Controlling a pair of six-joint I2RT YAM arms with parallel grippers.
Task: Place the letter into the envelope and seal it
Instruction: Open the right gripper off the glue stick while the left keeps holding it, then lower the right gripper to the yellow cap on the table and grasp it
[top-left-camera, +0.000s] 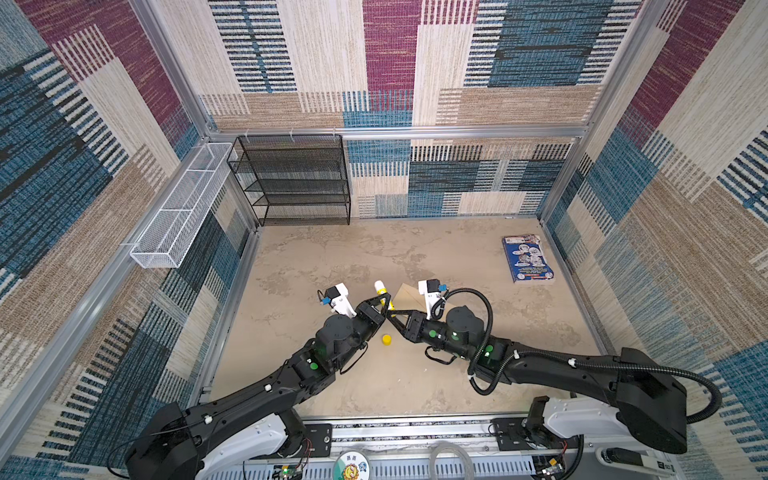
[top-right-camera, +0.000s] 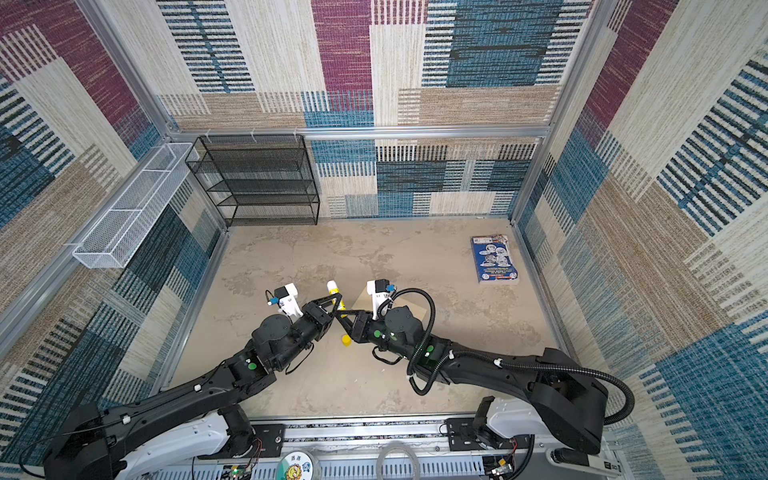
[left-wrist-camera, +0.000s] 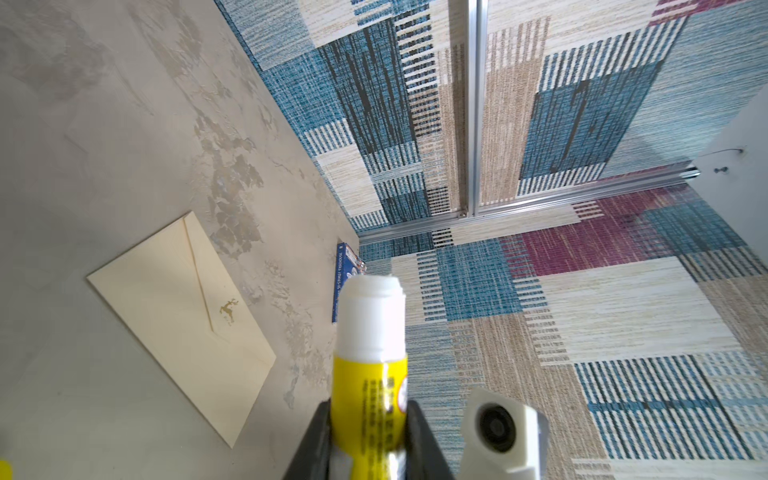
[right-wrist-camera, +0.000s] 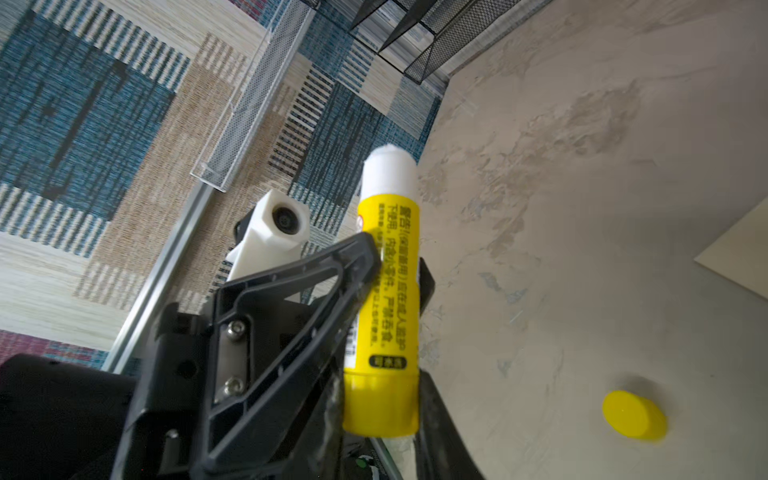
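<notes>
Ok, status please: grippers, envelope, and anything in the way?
Left gripper shut on glue stick, uncapped. Right gripper shut on its base. Envelope flat, flap down; letter not in view. Yellow cap loose on table.

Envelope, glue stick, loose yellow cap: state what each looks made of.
The envelope: matte cream paper, going by its crisp flap creases and flat lie; the small deer emblem looks like gold foil. The glue stick: probably plastic, a glossy yellow printed barrel with highlights and a smoother white top. The yellow cap: likely moulded plastic, uniform colour with a soft sheen.
</notes>
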